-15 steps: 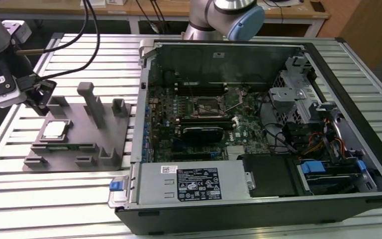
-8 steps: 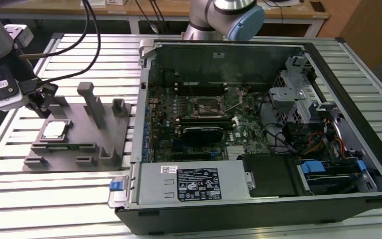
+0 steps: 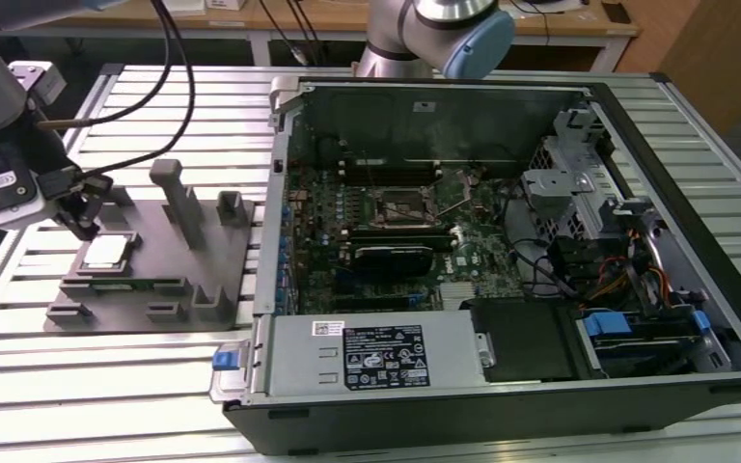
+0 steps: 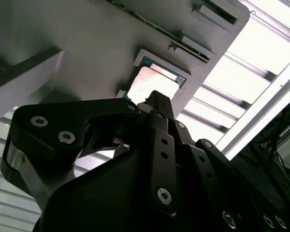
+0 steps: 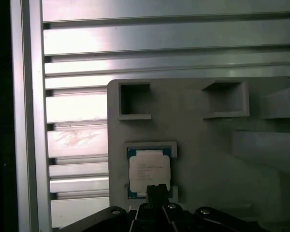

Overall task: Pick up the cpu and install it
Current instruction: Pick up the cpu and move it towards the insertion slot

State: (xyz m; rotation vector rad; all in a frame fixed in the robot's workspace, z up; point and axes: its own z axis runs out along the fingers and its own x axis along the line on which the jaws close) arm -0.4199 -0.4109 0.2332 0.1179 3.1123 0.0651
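The cpu (image 3: 107,253) is a small square chip with a pale silvery top, lying flat in a pocket of the grey holder plate (image 3: 151,222) at the exterior view's left. Both wrist views show the cpu (image 4: 152,83) (image 5: 149,169) sitting in that pocket. My gripper (image 3: 85,230) hovers just above the chip's far edge, fingers pressed together with nothing between them. Its dark tips (image 5: 157,189) overlap the chip's edge in the first wrist view. The motherboard's open socket (image 3: 405,205) lies inside the computer case (image 3: 628,125).
A narrow green circuit strip (image 3: 126,283) lies in the holder plate beside the chip, and grey upright posts (image 3: 175,198) stand on the plate. The grey power-supply box (image 3: 370,352) fills the case's near corner. Cables (image 3: 171,77) hang by the arm. A slatted metal table (image 3: 88,386) carries everything.
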